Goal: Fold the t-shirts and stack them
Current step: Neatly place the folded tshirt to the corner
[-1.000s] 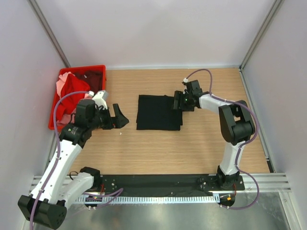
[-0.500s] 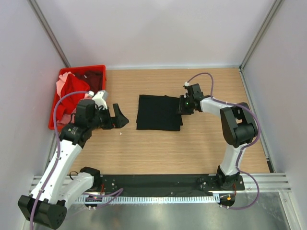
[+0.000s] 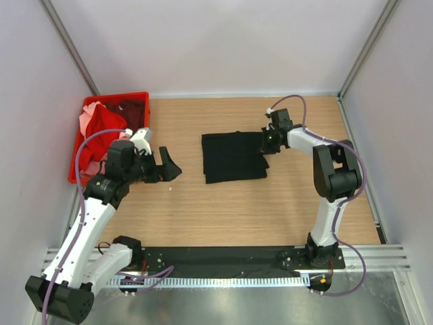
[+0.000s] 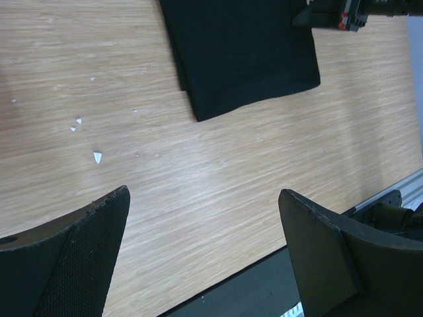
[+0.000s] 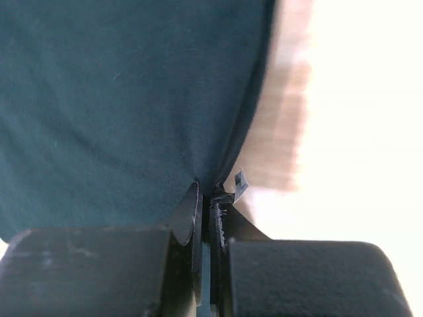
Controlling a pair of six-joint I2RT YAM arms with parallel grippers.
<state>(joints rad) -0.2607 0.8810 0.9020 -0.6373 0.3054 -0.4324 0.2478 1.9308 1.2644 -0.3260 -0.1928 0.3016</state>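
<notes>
Right wrist view: my right gripper is clamped on the right edge of the folded black t-shirt mid-table, probably positioning it. My left gripper hangs wide open, empty. Next I release and grip the shirt again.

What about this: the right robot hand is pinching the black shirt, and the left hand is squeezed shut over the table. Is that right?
Not quite. The left gripper is open, not shut: the left wrist view shows its fingers wide apart over the table. The right gripper is indeed pinching the black shirt.
</notes>
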